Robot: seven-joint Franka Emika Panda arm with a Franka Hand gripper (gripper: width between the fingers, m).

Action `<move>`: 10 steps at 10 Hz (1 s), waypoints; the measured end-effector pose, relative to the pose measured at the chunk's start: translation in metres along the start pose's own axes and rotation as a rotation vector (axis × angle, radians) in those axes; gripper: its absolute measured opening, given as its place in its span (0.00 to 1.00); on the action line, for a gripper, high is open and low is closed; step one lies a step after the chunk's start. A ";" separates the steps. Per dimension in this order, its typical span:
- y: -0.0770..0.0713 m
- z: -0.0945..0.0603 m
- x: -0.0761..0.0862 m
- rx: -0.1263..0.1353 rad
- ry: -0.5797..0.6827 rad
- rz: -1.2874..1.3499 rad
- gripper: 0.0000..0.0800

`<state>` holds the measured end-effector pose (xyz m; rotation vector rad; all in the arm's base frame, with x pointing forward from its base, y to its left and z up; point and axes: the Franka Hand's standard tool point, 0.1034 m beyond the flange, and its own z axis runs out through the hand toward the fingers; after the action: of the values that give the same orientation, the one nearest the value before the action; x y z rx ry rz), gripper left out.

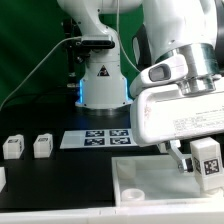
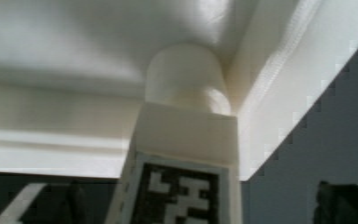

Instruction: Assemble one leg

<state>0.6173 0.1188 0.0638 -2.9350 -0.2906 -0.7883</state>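
Observation:
One leg [image 2: 185, 120], a white block with a black-and-white tag on its face, stands on end in a corner of the big white rimmed tray part [image 2: 51, 100]. My gripper [image 2: 179, 205] is open around it. Each dark finger stands off from the leg's sides, with a gap showing on both. In the exterior view the same leg [image 1: 208, 160] sits under my gripper [image 1: 200, 158] at the far right, over the tray part [image 1: 150, 180]. Two more legs [image 1: 13, 146] [image 1: 42, 146] lie on the black table at the exterior view's left.
The marker board [image 1: 105, 136] lies flat in front of the arm's white base [image 1: 100, 80]. Another white block [image 1: 2, 178] shows at the left edge. Black cables hang behind the base, in front of a green backdrop.

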 end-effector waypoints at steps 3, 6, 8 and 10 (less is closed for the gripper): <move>0.004 -0.013 0.001 0.023 -0.143 0.006 0.81; -0.001 -0.019 0.005 0.098 -0.503 0.036 0.81; -0.004 -0.012 0.017 0.114 -0.553 0.049 0.81; -0.004 -0.009 0.015 0.117 -0.563 0.053 0.81</move>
<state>0.6250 0.1241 0.0792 -2.9710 -0.2797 0.0781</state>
